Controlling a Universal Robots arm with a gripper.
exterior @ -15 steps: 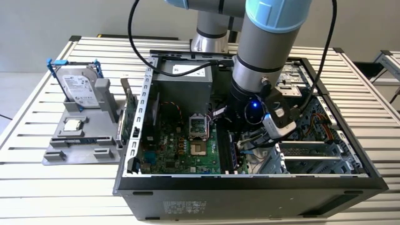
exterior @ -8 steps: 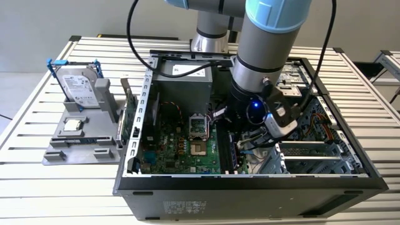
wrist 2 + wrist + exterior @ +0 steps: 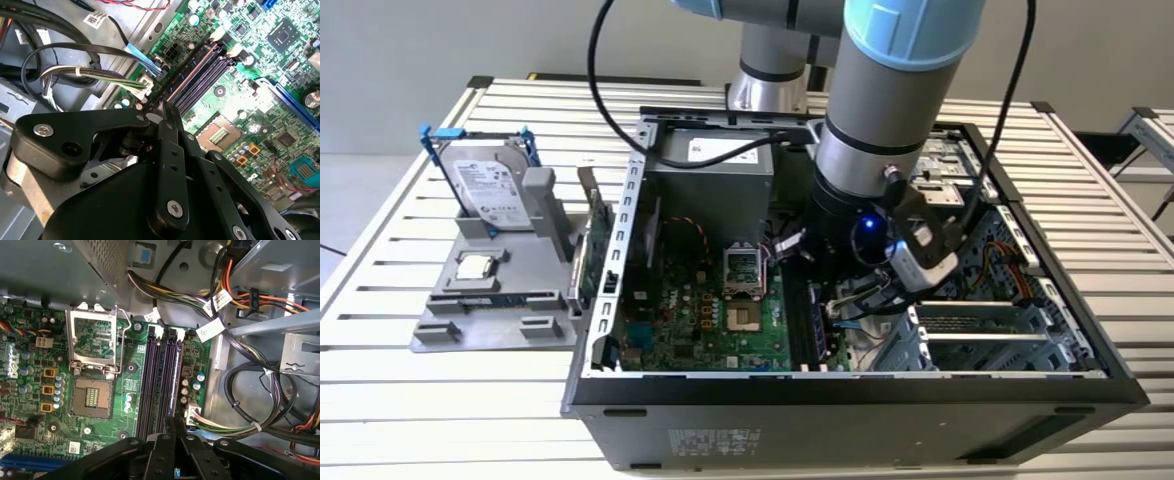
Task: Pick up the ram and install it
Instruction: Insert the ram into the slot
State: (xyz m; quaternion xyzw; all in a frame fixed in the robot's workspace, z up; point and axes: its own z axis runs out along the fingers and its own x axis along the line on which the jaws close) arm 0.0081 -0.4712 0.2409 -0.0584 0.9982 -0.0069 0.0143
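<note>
Bright even light, soft shadows inside case; near linkage slightly blurred, w/ faint glare

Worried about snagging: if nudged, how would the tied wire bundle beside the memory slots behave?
Likely floppy: the wire bundle curves loosely. Probably light, being thin wires. It may spring back, since its white plug anchors one end.

We're in a robotics lab or test workshop: an opened computer case sits on a slatted metal counter, its green motherboard exposed, a grey parts fixture holding a hard drive at the exterior view's left, plain wall beyond.
</note>
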